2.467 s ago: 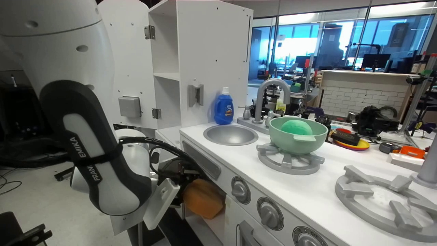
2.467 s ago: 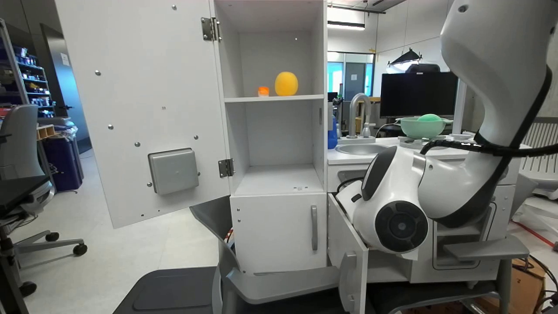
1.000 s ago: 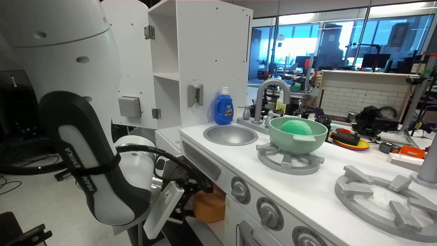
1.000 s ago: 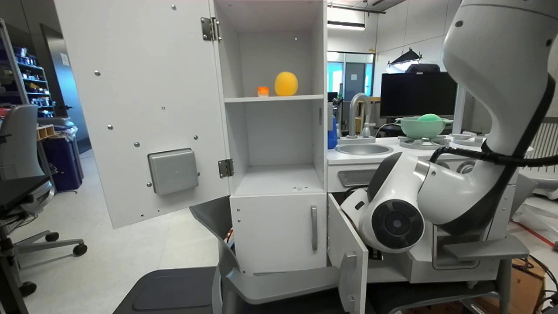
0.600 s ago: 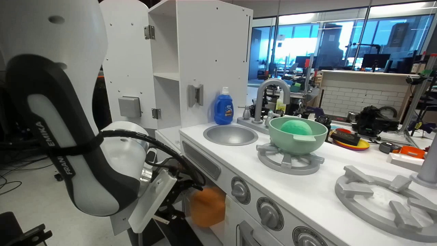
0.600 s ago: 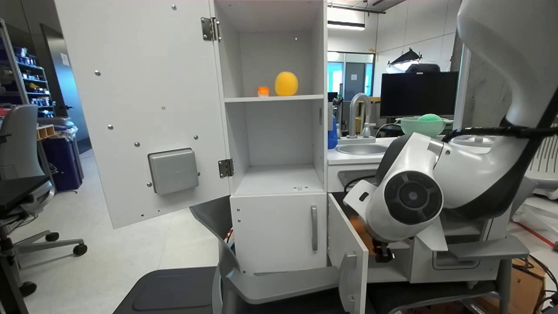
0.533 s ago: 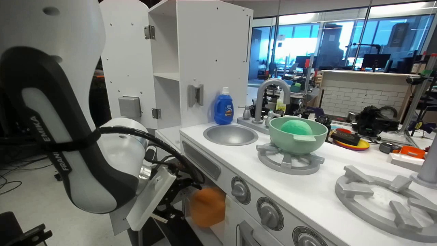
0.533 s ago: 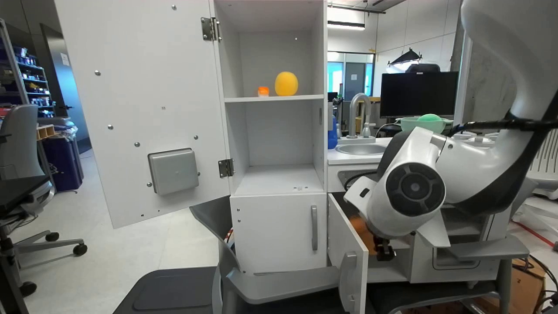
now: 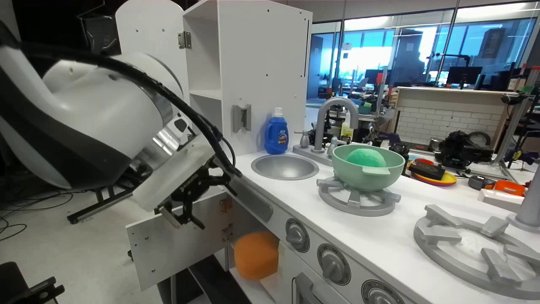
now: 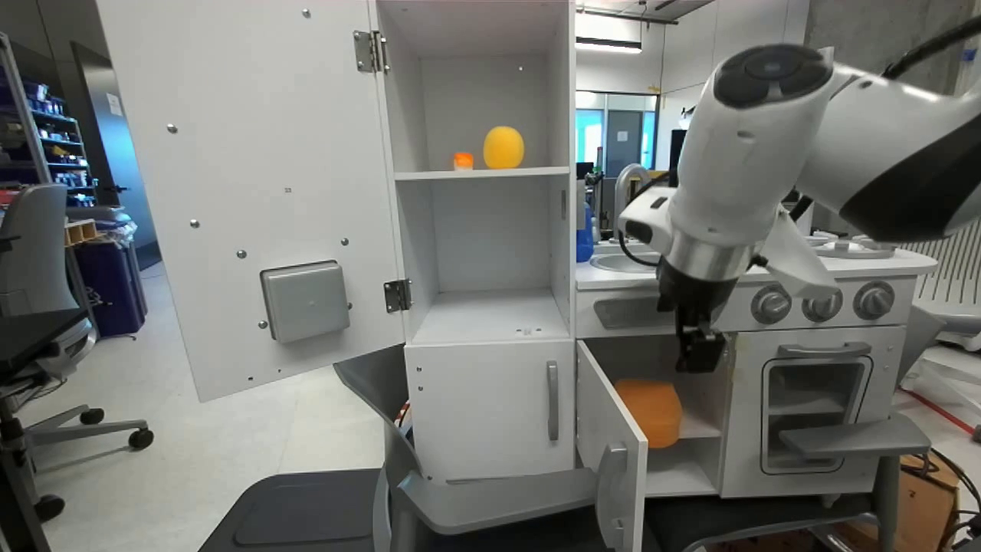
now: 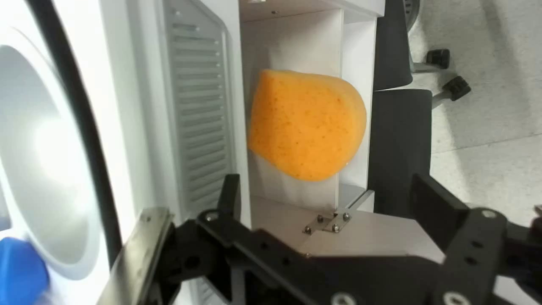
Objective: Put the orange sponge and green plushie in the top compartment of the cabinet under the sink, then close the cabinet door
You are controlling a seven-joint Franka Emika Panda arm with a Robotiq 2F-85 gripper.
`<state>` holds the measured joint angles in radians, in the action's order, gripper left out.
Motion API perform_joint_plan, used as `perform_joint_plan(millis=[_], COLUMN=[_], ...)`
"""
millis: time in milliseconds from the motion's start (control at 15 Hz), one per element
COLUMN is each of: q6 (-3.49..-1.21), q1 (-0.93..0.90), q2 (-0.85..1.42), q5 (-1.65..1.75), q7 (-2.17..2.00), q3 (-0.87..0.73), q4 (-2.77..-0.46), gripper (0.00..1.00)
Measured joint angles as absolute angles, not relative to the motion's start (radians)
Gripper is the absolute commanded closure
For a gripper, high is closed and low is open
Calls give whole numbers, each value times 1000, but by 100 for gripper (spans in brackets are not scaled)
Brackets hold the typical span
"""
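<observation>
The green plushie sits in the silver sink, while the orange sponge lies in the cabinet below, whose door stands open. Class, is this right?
The place is wrong: the green plushie sits in the mint-green bowl, not in the silver sink, as an exterior view shows. The orange sponge does lie in the cabinet below, whose door stands open.

Top cmpt. [image 10: 701,397] w/ gap above sponge [image 10: 651,412]

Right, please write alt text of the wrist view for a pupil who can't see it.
An orange sponge lies in an open white cabinet; nearer the camera, a black gripper stands open and empty. A sink and blue bottle show partly at left.
</observation>
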<state>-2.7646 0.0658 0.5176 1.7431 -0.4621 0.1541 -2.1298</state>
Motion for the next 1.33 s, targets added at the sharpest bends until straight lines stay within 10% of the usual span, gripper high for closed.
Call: perform_joint_plan(millis=[867,1333], q6=[-2561,-2212], q1=[548,252], q2=[396,426], q5=[663,413], q7=[183,220], q3=[629,247], q4=[-1942,-1519], gripper=[0,0])
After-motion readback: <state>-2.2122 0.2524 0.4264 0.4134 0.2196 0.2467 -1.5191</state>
